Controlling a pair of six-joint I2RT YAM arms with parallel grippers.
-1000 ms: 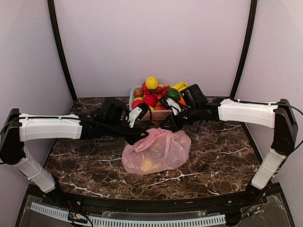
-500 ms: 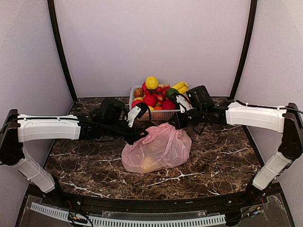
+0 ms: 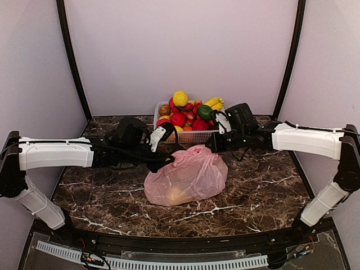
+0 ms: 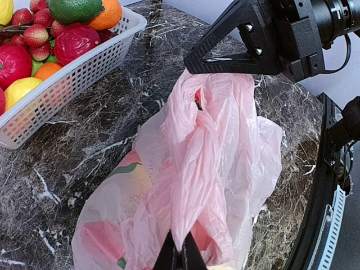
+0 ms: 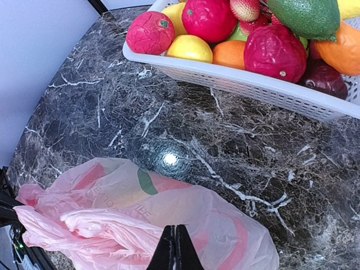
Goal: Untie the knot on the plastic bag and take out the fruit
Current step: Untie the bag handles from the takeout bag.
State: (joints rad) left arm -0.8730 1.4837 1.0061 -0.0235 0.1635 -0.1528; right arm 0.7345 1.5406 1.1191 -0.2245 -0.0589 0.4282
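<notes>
Thin translucent pink plastic bag (image 3: 185,177) lies mid-table, near the far-edge white lattice basket (image 3: 194,136). Left gripper (image 4: 180,256) and right gripper (image 5: 175,244) each pinch its film, fully closed. Likely light, slippery, tearable: hold bunched folds.

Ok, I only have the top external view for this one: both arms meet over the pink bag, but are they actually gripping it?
Observer: The left one is. In its wrist view the left gripper is shut on a twisted strip of the plastic bag.
Reviewer: And the right?
Observer: The right gripper is pinched shut on pink film too, as its own wrist view shows.
Reviewer: Untied yet?
Observer: Hard to say. The left wrist view shows the knot as a bunched twist of film running up to the right gripper, with a small dark gap near its top.
</notes>
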